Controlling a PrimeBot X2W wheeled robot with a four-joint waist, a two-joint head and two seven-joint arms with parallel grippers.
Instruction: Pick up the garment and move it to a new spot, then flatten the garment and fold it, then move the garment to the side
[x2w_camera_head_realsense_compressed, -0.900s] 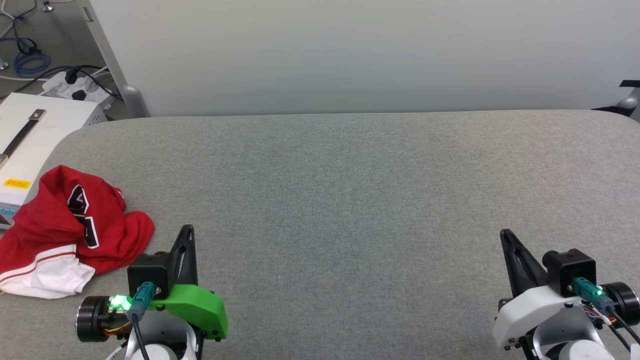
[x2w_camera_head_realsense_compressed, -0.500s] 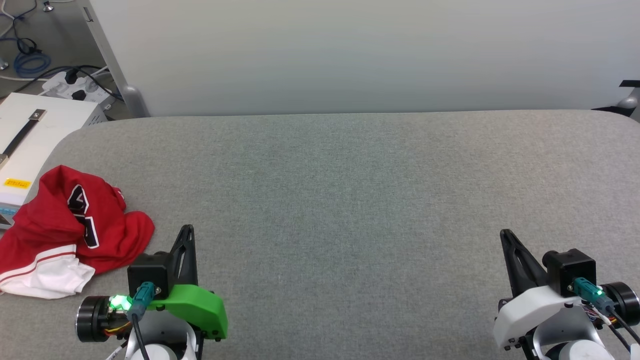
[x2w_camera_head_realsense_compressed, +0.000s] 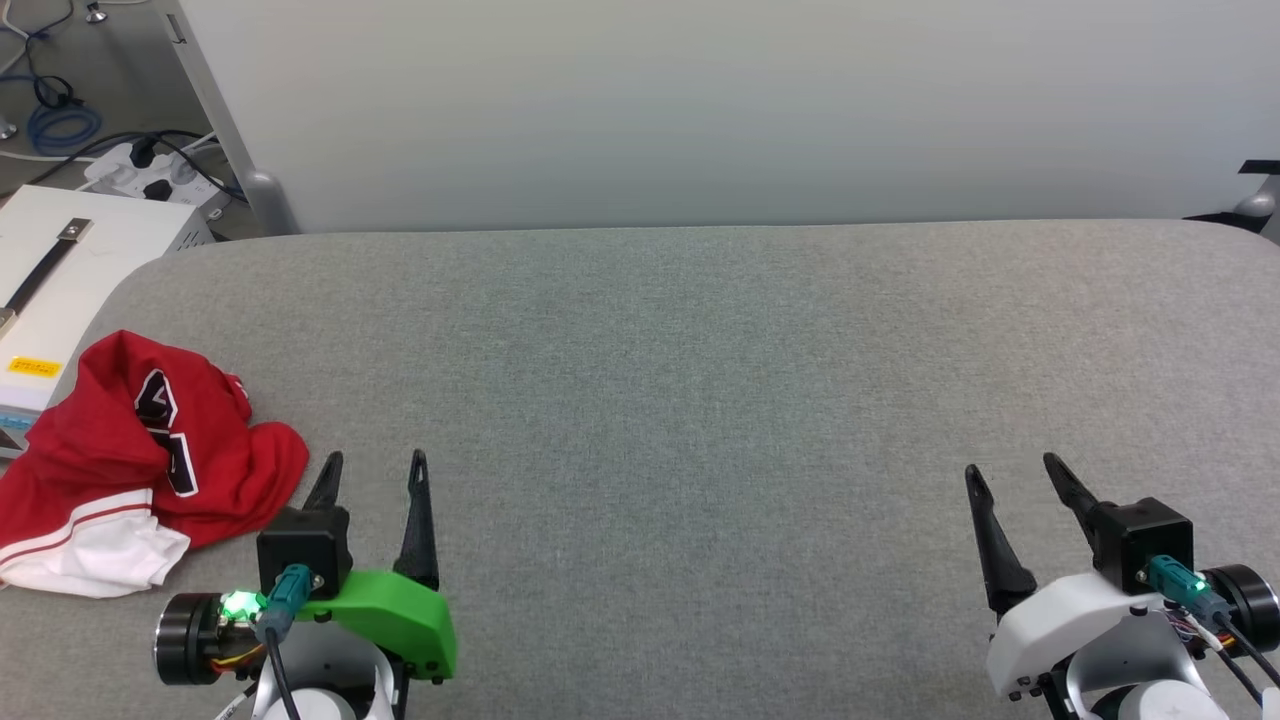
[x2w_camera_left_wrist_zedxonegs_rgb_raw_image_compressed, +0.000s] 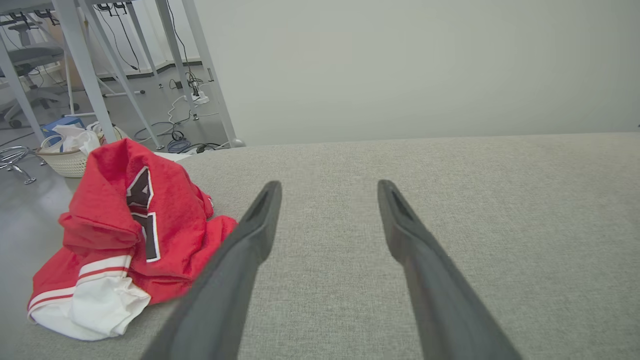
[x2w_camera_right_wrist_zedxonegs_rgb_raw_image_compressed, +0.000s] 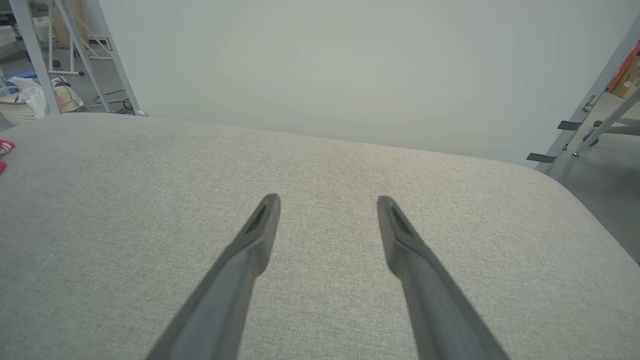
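Red sports jersey (x2w_camera_head_realsense_compressed: 130, 460) of soft fabric, with white panels, red-and-white striped trim and black white-outlined numerals, lies crumpled in a heap at the left edge of the grey fabric-covered tabletop (x2w_camera_head_realsense_compressed: 700, 400), toward its near left corner. Left gripper (x2w_camera_head_realsense_compressed: 375, 458), on a green wrist housing, sits low at the near edge, just beside the jersey's right side. Its fingers point toward the far edge, jaws apart and empty. Right gripper (x2w_camera_head_realsense_compressed: 1010, 465), on a white wrist housing, sits toward the near right corner, fingers tilted slightly leftward, jaws likewise apart and empty.
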